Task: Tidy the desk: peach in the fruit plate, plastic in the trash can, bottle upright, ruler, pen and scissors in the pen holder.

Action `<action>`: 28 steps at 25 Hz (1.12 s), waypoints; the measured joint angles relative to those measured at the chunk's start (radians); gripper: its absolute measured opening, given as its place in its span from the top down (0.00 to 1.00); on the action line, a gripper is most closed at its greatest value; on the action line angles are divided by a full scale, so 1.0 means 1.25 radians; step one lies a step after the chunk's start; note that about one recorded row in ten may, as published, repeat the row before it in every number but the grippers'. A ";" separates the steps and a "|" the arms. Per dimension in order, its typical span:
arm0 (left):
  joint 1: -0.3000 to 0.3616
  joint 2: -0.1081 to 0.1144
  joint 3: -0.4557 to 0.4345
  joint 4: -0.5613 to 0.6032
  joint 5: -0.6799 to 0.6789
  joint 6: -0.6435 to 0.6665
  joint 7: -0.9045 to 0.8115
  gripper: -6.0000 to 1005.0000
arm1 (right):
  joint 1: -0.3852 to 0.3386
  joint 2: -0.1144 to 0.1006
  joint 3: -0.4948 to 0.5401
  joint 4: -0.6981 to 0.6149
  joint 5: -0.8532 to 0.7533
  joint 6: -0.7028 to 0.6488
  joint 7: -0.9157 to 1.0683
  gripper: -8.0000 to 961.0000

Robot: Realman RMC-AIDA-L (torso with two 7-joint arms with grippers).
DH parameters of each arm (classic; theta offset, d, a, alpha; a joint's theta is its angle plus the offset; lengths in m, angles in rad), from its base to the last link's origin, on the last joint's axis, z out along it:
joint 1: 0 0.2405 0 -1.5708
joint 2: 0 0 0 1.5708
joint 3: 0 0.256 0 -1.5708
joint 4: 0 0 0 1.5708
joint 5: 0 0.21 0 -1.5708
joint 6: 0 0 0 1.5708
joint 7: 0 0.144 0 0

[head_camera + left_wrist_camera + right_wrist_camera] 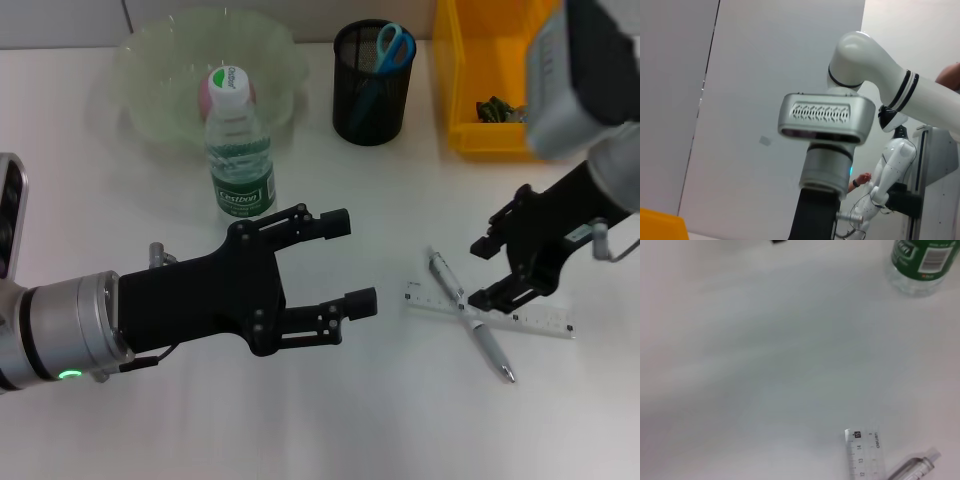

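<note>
Right hand (487, 270) open above ruler (500, 314), pen (470, 318); left hand (348, 262) open.

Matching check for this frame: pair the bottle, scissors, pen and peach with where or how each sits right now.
Things:
1. bottle
2. scissors
3. pen
4. peach

States:
A. lying across the ruler on the table
B. in the green fruit plate
C. standing upright in front of the plate
D. in the black mesh pen holder

Pairs: 1-C, 2-D, 3-A, 4-B

The open right gripper hangs beside the pen; the open left gripper hovers near the bottle.
</note>
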 joint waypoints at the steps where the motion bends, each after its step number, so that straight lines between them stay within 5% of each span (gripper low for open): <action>1: 0.000 0.000 0.000 0.001 0.000 0.000 0.000 0.17 | -0.002 0.000 -0.032 0.010 -0.001 0.028 0.000 0.35; 28: -0.010 0.000 -0.008 0.001 0.000 -0.014 -0.001 0.17 | 0.014 0.005 -0.203 0.092 0.018 0.197 -0.006 0.35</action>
